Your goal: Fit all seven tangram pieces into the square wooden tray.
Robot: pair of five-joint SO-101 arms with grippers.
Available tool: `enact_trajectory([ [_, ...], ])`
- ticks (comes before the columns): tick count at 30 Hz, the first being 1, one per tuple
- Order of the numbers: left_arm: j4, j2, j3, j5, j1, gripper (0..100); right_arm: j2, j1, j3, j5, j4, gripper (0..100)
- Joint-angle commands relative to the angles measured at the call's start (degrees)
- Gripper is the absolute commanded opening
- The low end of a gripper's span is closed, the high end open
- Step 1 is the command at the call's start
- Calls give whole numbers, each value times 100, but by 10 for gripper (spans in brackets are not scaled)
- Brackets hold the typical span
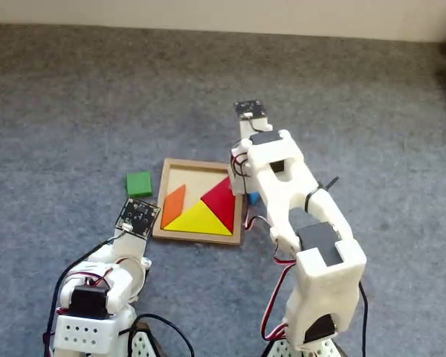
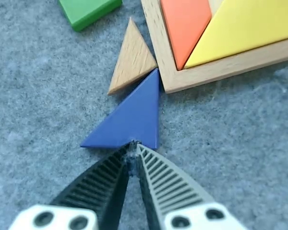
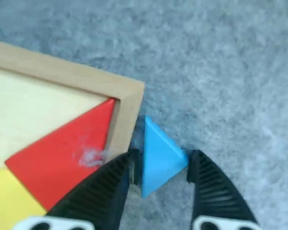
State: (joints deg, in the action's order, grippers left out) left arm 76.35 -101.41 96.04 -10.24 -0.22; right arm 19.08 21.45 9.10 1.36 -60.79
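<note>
- On my high feed the tray (image 1: 198, 237) sits mid-bench (image 1: 74, 111), on the grey felt, between the two arms.
- Three pieces lie flat inside it. The orange piece (image 1: 174, 204) is at 9 o'clock, the yellow triangle (image 1: 199, 220) at 6 o'clock and the red triangle (image 1: 221, 199) at 3 o'clock. The tray floor shows bare wood around 12 o'clock.
- The green square (image 1: 139, 183) lies on the felt at about 10 o'clock from the tray, near its rim but apart from it.
- My right fingers (image 3: 129, 167) are clamped on the cyan triangle (image 3: 158, 155), one finger on each side of it. It sits just outside the rim, near the corner where the red triangle ends. On the high feed that spot is at 3 o'clock from the tray, under the right arm.
- My left fingers (image 2: 134, 151) are pressed together with nothing between them. Their tips touch one edge of the navy triangle (image 2: 129, 117), which lies flat on the felt.
- One corner of the navy triangle reaches the outside of the tray's rim, close to the orange piece.
- The tan triangle (image 2: 133, 57) lies flat just beside the navy one, alongside the rim, with the green square near it.
</note>
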Motion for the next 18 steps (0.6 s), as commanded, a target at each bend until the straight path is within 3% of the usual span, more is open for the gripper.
enact_trajectory([
  [1, 35, -215, 110, -18, -4, 7, -40, 268, -259, -255, 84, 107],
  [12, 35, -215, 110, -18, -4, 7, -57, 66, -259, -343, 40, 101],
  [18, 35, -215, 110, -18, -4, 7, -699, 75, -418, -308, -558, 101],
])
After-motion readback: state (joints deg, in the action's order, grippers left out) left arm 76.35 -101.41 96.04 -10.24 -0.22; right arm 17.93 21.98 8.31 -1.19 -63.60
